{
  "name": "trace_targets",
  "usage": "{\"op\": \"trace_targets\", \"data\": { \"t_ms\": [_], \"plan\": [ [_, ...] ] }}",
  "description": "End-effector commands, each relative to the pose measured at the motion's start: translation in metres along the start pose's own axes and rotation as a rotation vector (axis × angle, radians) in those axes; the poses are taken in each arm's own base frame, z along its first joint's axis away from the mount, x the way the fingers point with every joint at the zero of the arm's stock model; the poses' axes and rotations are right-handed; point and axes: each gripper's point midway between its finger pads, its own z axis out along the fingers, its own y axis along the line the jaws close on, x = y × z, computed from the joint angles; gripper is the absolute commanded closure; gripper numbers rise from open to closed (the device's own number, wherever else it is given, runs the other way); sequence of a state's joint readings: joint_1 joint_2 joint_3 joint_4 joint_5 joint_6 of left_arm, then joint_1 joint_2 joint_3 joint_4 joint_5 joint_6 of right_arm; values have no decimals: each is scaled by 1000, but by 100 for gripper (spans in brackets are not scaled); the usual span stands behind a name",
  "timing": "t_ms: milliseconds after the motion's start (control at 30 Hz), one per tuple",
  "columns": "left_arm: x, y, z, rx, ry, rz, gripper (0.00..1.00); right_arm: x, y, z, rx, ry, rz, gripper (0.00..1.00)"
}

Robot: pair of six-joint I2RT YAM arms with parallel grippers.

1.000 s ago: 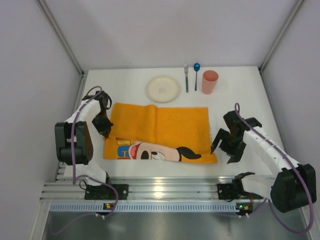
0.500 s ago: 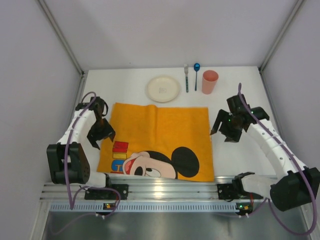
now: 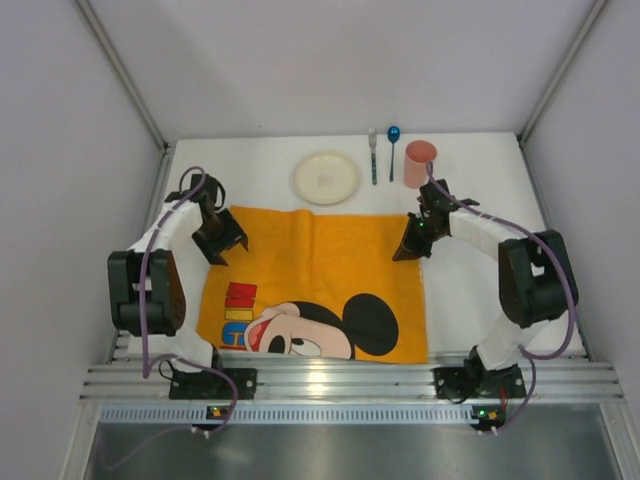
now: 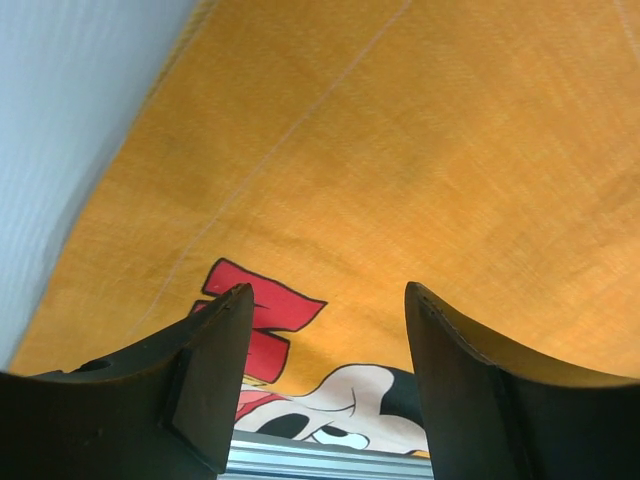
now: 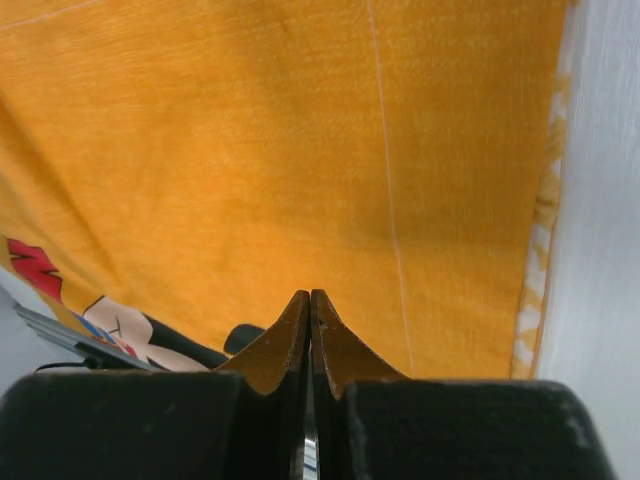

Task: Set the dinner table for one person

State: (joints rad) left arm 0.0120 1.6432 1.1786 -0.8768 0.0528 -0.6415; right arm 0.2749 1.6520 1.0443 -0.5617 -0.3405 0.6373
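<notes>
The white dinner table [image 3: 255,168] carries an orange Mickey Mouse mat [image 3: 320,262] lying flat in its middle. My left gripper [image 3: 224,243] hovers over the mat's far left corner. In the left wrist view its jaws [image 4: 328,300] stand open and empty above the mat [image 4: 450,150], with bare table [image 4: 60,120] at the left. My right gripper [image 3: 409,249] sits at the mat's far right edge. In the right wrist view its fingers [image 5: 310,297] are shut tip to tip over the mat [image 5: 250,150], with nothing visible between them.
Along the far edge lie a cream plate [image 3: 325,177], a fork [image 3: 372,156], a blue spoon [image 3: 393,150] and a pink cup [image 3: 419,164] just behind my right wrist. A ribbed aluminium rail [image 3: 330,380] runs along the near edge. Grey walls enclose the table.
The mat's near part has been drawn toward the rail and now lies flat, showing Mickey's whole face. My left gripper opened and moved back. My right gripper swung to the mat's far right and shut.
</notes>
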Motion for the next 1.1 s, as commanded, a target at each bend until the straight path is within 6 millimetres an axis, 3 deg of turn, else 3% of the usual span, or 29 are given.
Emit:
{"op": "trace_targets", "data": {
  "t_ms": [0, 167, 367, 500, 700, 800, 867, 933, 1033, 1067],
  "plan": [
    [-20, -24, 0, 79, -65, -2, 33, -25, 9, 16, -17, -32, -67, 100],
    [-2, -21, 33, 15, 31, -8, 35, -45, -18, 35, 76, -25, -39, 100],
    [-1, -14, 48, -50, 52, -2, 35, -86, -61, 26, 160, -83, 50, 100],
    [0, -13, 61, -81, 74, 1, 35, -112, -72, 20, 197, -112, 52, 100],
    [-6, -16, 81, -123, 101, 8, 35, -116, -83, 17, 232, -96, 93, 100],
    [-11, -24, 76, -119, 97, 2, 36, -120, -78, 12, 221, -108, 82, 100],
    [-22, -40, 61, -84, 55, -1, 36, -125, -67, 4, 186, -127, 69, 100],
    [-31, -62, 34, -17, -10, 17, 32, -130, -51, -9, 132, -151, 67, 100],
    [-57, -105, -13, 152, -121, 42, 23, -137, -20, -45, 40, -223, 45, 100],
    [-63, -110, -22, 166, -141, 40, 23, -139, -7, -64, 7, -263, 25, 100]
  ]
}}
